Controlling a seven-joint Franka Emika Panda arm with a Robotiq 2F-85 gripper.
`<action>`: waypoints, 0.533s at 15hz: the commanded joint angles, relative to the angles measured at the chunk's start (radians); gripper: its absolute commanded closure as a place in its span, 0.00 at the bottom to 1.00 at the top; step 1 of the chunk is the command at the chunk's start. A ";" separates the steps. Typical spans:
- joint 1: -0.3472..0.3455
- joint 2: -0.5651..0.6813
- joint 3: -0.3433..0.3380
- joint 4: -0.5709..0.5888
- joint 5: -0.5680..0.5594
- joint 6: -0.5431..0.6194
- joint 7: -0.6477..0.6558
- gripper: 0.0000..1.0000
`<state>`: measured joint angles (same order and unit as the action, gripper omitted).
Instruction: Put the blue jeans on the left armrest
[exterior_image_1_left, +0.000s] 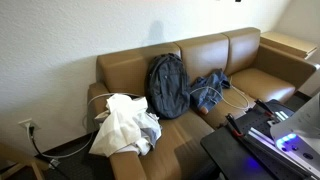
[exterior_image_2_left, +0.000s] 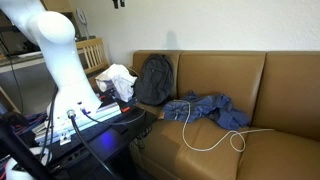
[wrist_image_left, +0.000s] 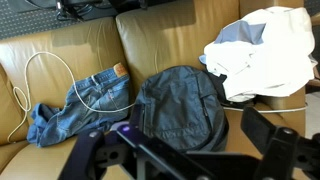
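Note:
The blue jeans (exterior_image_1_left: 210, 91) lie crumpled on the middle seat of a brown leather sofa (exterior_image_1_left: 250, 48). They show in both exterior views (exterior_image_2_left: 206, 108) and at the left of the wrist view (wrist_image_left: 80, 106). A dark grey backpack (exterior_image_1_left: 168, 85) leans against the backrest beside them. A white cloth (exterior_image_1_left: 125, 125) lies heaped on one armrest. My gripper (wrist_image_left: 185, 160) shows in the wrist view and at the top edge of the second exterior view. Its dark fingers are spread wide and hold nothing, well back from the sofa and above the backpack (wrist_image_left: 180, 105).
A white cable (exterior_image_2_left: 215, 135) loops over the seat next to the jeans. A black table with lit equipment (exterior_image_1_left: 270, 140) stands in front of the sofa. The white robot arm (exterior_image_2_left: 55, 55) rises beside it. A wooden side table (exterior_image_1_left: 290, 42) stands at the sofa's far end.

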<state>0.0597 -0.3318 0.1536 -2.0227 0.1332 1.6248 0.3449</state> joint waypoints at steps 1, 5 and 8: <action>0.002 0.001 -0.002 0.002 -0.001 -0.002 0.001 0.00; -0.028 0.013 -0.012 0.013 -0.008 -0.011 0.099 0.00; -0.029 0.005 -0.016 0.002 -0.006 -0.010 0.133 0.00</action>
<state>0.0320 -0.3277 0.1349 -2.0227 0.1266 1.6167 0.4812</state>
